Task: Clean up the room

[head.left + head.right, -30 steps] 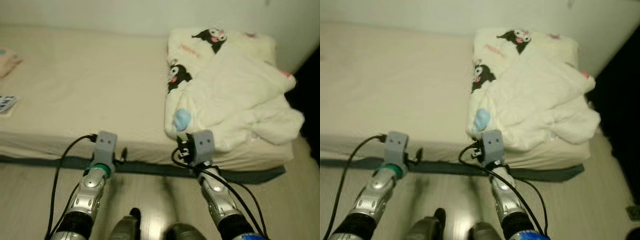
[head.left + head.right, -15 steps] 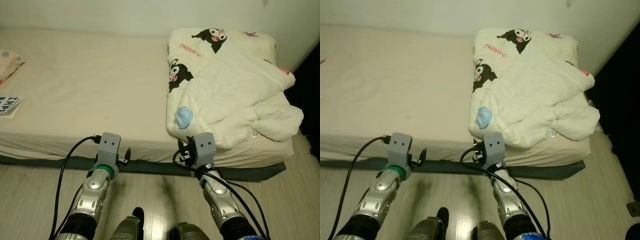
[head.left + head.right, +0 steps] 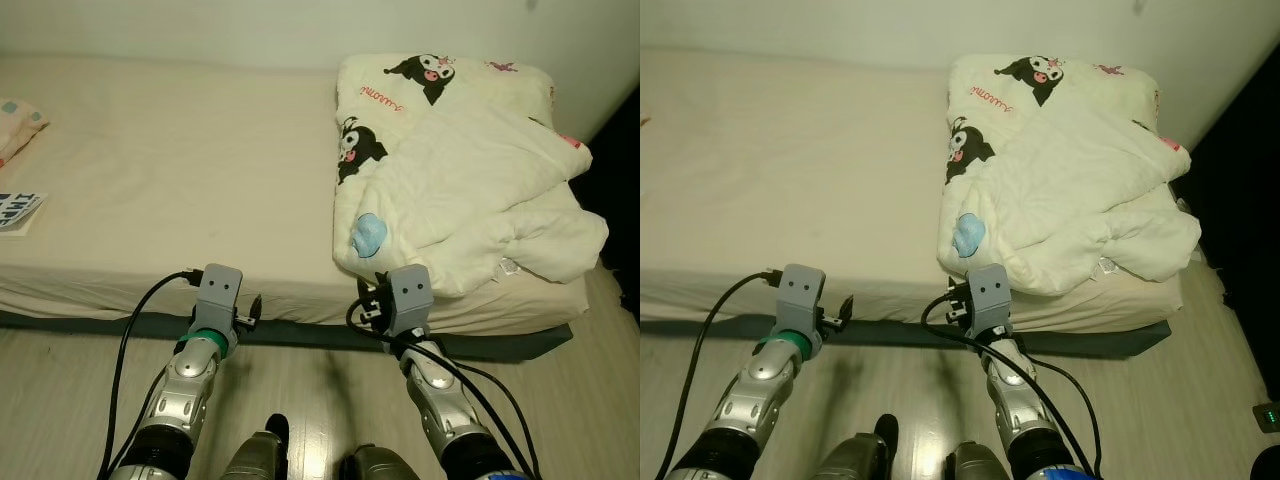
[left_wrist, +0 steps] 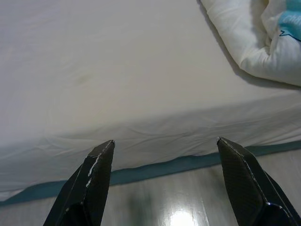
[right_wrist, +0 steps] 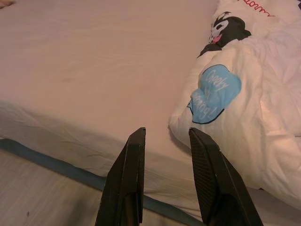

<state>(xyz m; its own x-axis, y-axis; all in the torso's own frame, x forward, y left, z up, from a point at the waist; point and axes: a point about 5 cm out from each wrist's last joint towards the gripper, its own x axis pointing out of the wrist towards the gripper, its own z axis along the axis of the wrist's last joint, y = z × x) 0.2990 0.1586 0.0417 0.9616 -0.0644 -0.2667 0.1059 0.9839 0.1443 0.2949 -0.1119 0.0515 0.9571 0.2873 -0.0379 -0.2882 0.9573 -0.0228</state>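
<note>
A crumpled white blanket (image 3: 470,180) with black cartoon figures lies heaped on the right end of the bed (image 3: 170,170), which has a beige sheet. Both arms are held out low over the floor in front of the bed's near edge. My left gripper (image 4: 164,146) is open wide, pointing at the bare sheet and the mattress side. My right gripper (image 5: 167,136) is open by a narrow gap with nothing in it. It points at the blanket's near corner with its blue patch (image 5: 214,94).
A book (image 3: 15,210) and a patterned pillow (image 3: 15,115) lie at the bed's far left. A dark band (image 3: 300,335) runs along the bed's base above the pale wood floor (image 3: 60,390). A dark opening (image 3: 1250,200) lies to the right, with a small green-lit device (image 3: 1265,415) on the floor.
The picture was blurred one second ago and is sharp now, shifted slightly as the camera settled. Both arms and the blanket keep their places.
</note>
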